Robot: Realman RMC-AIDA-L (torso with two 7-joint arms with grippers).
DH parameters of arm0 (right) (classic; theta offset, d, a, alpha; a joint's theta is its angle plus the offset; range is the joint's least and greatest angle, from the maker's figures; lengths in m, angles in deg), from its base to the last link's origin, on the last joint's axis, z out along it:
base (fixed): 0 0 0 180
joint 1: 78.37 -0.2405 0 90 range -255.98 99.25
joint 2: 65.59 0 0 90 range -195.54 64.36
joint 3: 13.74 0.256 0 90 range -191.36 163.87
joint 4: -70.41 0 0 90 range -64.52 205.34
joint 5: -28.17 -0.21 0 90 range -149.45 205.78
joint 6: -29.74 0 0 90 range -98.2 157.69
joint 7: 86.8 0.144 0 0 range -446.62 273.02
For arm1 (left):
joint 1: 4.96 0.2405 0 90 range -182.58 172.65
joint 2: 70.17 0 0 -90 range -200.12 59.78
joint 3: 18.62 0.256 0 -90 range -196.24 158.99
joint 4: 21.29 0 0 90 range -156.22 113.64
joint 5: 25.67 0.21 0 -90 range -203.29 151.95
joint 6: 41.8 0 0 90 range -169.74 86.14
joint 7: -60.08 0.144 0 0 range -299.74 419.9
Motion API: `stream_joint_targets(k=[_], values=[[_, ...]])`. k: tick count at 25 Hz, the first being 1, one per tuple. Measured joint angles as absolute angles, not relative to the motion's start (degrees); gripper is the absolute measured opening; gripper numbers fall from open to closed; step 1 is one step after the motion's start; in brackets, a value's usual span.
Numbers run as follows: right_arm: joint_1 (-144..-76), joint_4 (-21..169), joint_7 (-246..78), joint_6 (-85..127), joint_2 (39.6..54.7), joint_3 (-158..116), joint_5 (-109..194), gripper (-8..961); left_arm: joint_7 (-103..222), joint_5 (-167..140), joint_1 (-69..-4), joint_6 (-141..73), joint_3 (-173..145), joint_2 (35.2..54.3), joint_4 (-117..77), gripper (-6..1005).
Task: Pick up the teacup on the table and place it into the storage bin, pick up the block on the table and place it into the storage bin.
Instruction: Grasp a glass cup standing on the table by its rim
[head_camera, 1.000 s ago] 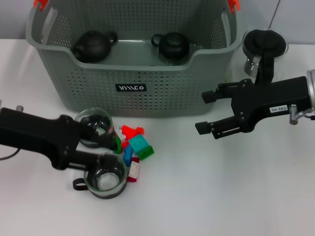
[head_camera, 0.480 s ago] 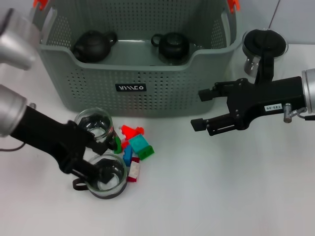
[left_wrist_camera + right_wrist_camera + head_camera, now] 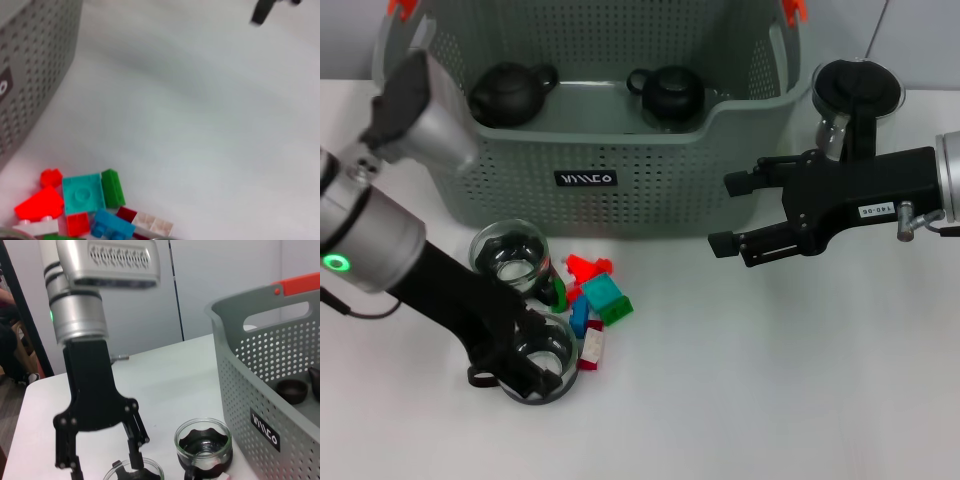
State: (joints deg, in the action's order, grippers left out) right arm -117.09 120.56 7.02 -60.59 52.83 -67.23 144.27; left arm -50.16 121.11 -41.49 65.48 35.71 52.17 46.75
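Left hand [image 3: 535,360] is down at the nearer clear glass teacup w/ black handle [image 3: 536,356] – fingers spread, one inside the cup, one past its rim; not pinching it yet. Just behind the hand stands a second clear glass teacup [image 3: 510,257], close. Beside it on the other side, touching the cup: pile of small plastic blocks [image 3: 592,305] – red, teal, blue, green, white. Beyond these, the large grey-green perforated storage bin w/ orange clips [image 3: 585,180], two dark round teapots [image 3: 508,94] inside. Right hand [image 3: 730,214] hovers w/ fingers spread, well apart over bare white surface [image 3: 750,370]; glass pitcher w/ black lid [image 3: 855,100] just behind it. Surface open toward the near edge.
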Motion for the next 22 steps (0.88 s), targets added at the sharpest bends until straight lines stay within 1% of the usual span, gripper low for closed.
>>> stream_joint_targets(k=[3, 6, 22], values=[[-117.16, 120.52, 6.89, -60.61, 52.81, -67.24, 144.27, 916, -50.52, 122.85, -41.23, 63.51, 37.65, 53.39, 46.9, 848], [-117.18, 120.49, 6.87, -60.61, 52.8, -67.25, 144.27, 916, -50.93, 123.84, -41.18, 62.12, 38.8, 53.92, 46.93, 847], [-117.12, 120.39, 6.89, -60.61, 52.81, -67.27, 144.27, 915, -55.11, 124.18, -40.35, 58.26, 47.39, 54.09, 46.09, 843]])
